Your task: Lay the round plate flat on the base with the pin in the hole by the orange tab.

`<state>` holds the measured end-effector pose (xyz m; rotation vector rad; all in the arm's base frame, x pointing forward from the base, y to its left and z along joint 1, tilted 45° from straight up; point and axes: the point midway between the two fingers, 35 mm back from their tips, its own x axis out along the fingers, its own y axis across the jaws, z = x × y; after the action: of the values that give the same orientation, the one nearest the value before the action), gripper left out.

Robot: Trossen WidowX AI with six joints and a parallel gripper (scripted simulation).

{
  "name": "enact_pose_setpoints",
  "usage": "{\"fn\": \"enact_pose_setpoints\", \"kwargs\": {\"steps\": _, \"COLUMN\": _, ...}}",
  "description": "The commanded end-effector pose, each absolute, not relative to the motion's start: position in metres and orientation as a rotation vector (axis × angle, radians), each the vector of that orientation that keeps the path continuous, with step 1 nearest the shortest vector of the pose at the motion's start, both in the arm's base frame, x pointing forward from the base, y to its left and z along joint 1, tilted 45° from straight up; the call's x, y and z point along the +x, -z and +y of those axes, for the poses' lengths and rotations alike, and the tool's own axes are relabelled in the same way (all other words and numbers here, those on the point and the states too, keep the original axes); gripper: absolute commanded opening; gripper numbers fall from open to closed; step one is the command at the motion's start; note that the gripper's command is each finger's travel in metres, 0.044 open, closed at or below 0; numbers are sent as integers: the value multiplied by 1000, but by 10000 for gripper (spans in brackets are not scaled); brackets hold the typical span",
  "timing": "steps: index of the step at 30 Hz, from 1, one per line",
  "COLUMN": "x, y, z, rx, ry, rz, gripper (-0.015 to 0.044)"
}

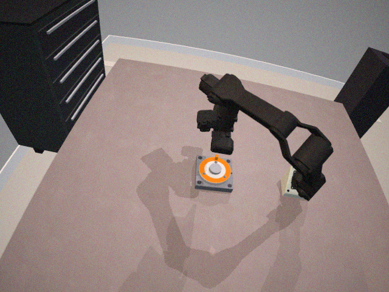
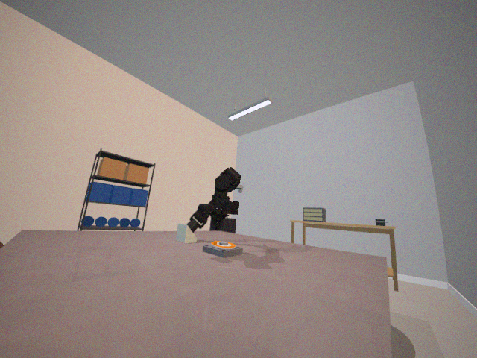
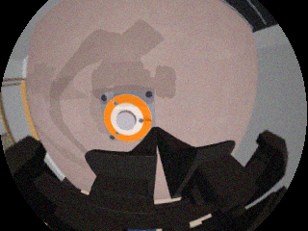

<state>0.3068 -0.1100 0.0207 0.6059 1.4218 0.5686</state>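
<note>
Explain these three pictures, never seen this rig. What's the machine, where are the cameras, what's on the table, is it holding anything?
The dark machine is a single jointed robot arm bolted to a pale mount on the table. At its tip is a two-finger gripper, shut and holding nothing.

One picture looks down from above the table. One is taken low from across the table, showing the room behind. The round one comes from a camera on the arm's wrist, looking past the gripper's dark fingers.

On the table lies a grey square base with an orange-ringed round plate on a centre post. The plate's small orange tab points towards the gripper, which hangs above the base's far edge, touching nothing.
</note>
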Motion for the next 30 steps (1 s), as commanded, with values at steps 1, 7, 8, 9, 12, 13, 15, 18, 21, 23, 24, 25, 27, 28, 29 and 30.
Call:
{"fn": "enact_pose_setpoints", "kwargs": {"steps": 1, "x": 309, "y": -18, "z": -104, "rx": 629, "ry": -573, "rz": 1430, "gripper": 0}}
{"fn": "enact_pose_setpoints", "kwargs": {"steps": 7, "x": 314, "y": 2, "z": -84, "rx": 629, "ry": -573, "rz": 1430, "gripper": 0}}
{"fn": "enact_pose_setpoints", "kwargs": {"steps": 8, "x": 314, "y": 5, "z": -80, "rx": 630, "ry": -573, "rz": 1430, "gripper": 0}}
{"fn": "enact_pose_setpoints", "kwargs": {"steps": 9, "x": 315, "y": 9, "z": -76, "rx": 630, "ry": -574, "rz": 1429, "gripper": 0}}
{"fn": "enact_pose_setpoints", "kwargs": {"steps": 12, "x": 316, "y": 14, "z": -70, "rx": 630, "ry": -575, "rz": 1429, "gripper": 0}}
{"fn": "enact_pose_setpoints", "kwargs": {"steps": 13, "x": 316, "y": 14, "z": -70, "rx": 630, "ry": -575, "rz": 1429, "gripper": 0}}
{"fn": "enact_pose_setpoints", "kwargs": {"steps": 15, "x": 316, "y": 14, "z": -70, "rx": 630, "ry": -575, "rz": 1429, "gripper": 0}}
{"fn": "enact_pose_setpoints", "kwargs": {"steps": 18, "x": 314, "y": 15, "z": -70, "rx": 630, "ry": -575, "rz": 1429, "gripper": 0}}
{"fn": "enact_pose_setpoints", "kwargs": {"steps": 21, "x": 311, "y": 15, "z": -70, "rx": 630, "ry": -574, "rz": 1429, "gripper": 0}}
{"fn": "enact_pose_setpoints", "kwargs": {"steps": 23, "x": 308, "y": 16, "z": -71, "rx": 630, "ry": -574, "rz": 1430, "gripper": 0}}
{"fn": "enact_pose_setpoints", "kwargs": {"steps": 24, "x": 306, "y": 16, "z": -71, "rx": 630, "ry": -574, "rz": 1430, "gripper": 0}}
{"fn": "enact_pose_setpoints", "kwargs": {"steps": 25, "x": 305, "y": 16, "z": -71, "rx": 630, "ry": -574, "rz": 1430, "gripper": 0}}
{"fn": "enact_pose_setpoints", "kwargs": {"steps": 27, "x": 302, "y": 17, "z": -71, "rx": 630, "ry": -574, "rz": 1430, "gripper": 0}}
{"fn": "enact_pose_setpoints", "kwargs": {"steps": 28, "x": 301, "y": 17, "z": -71, "rx": 630, "ry": -574, "rz": 1430, "gripper": 0}}
{"fn": "enact_pose_setpoints", "kwargs": {"steps": 29, "x": 300, "y": 18, "z": -71, "rx": 630, "ry": -574, "rz": 1430, "gripper": 0}}
{"fn": "enact_pose_setpoints", "kwargs": {"steps": 30, "x": 299, "y": 18, "z": -71, "rx": 630, "ry": -574, "rz": 1430, "gripper": 0}}
